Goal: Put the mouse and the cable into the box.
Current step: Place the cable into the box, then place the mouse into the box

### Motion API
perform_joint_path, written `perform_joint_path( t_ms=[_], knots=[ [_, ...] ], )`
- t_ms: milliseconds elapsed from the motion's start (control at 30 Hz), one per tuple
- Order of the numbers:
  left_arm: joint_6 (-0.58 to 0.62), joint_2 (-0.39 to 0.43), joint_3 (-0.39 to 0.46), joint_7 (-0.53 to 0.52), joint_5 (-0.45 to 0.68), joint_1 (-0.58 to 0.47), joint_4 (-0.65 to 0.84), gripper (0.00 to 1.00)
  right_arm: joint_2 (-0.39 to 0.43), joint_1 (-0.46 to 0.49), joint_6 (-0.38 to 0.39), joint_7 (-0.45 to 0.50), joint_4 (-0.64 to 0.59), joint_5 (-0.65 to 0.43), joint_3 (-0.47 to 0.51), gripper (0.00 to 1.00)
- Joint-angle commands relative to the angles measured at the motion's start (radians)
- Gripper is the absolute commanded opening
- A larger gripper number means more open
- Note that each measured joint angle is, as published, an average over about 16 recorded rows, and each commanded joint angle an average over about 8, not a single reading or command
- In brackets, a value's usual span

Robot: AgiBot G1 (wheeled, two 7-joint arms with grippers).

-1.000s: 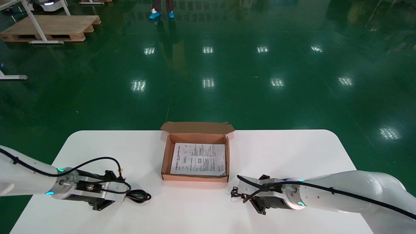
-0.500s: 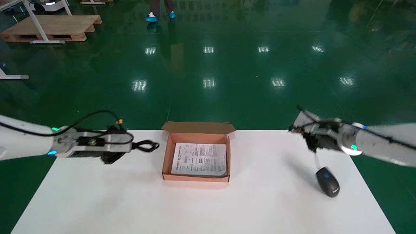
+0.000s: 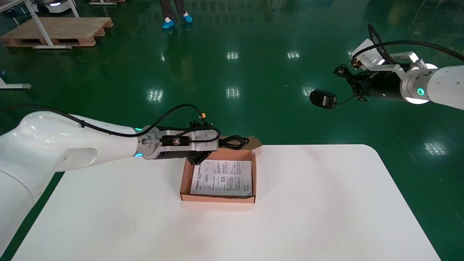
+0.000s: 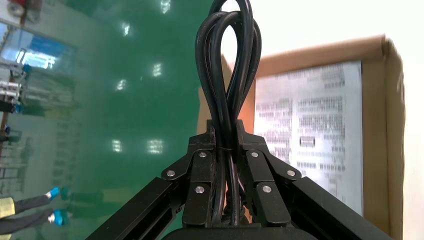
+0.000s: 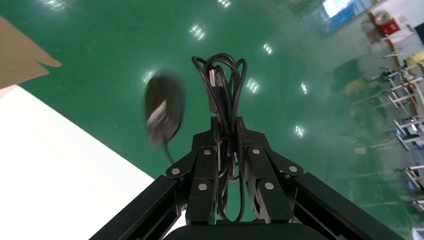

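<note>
A brown cardboard box point(image 3: 185, 174) lies open at the middle of the white table point(image 3: 308, 203), with a printed sheet point(image 3: 222, 177) in its bottom. My left gripper point(image 3: 219, 143) is shut on a looped black cable point(image 3: 235, 142), held over the box's far edge; the loop point(image 4: 227, 75) sticks out past the gripper point(image 4: 226, 132) beside the sheet point(image 4: 320, 125). My right gripper point(image 3: 357, 82) is raised high, beyond the table's far right, shut on the mouse's bundled cord point(image 5: 222, 85). The black mouse point(image 3: 322, 99) hangs from that cord in the air, blurred point(image 5: 164, 107).
The box's lid flap point(image 3: 221, 140) stands open on its far side. Beyond the table is green floor, with a wooden pallet point(image 3: 58, 30) at the far left and a person's blue-shod feet point(image 3: 175, 21) at the back.
The left gripper carried the cable right, from the table's left side to above the box's far edge. The right arm rose, lifting the mouse off the table; it now swings in the air.
</note>
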Motion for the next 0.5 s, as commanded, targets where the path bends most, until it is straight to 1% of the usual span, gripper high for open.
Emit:
perform_joint_path(
  t_ms=[33, 300, 400, 500],
  knots=[
    [-0.003, 0.010, -0.004, 0.003, -0.008, 0.000, 0.006, 0.00, -0.001, 0.010, 0.002, -0.002, -0.007, 0.006, 0.004, 0.00],
    [-0.003, -0.010, 0.006, 0.008, 0.008, 0.006, -0.014, 0.00, 0.000, -0.011, -0.003, 0.002, 0.005, -0.003, -0.004, 0.00],
    [-0.035, -0.004, 0.013, 0.051, 0.008, 0.032, -0.053, 0.00, 0.000, -0.011, -0.003, 0.002, 0.005, -0.003, -0.004, 0.00],
    [-0.098, 0.005, 0.025, 0.129, -0.003, 0.082, -0.113, 0.00, 0.000, -0.011, -0.003, 0.002, 0.005, -0.003, -0.004, 0.00]
  ],
)
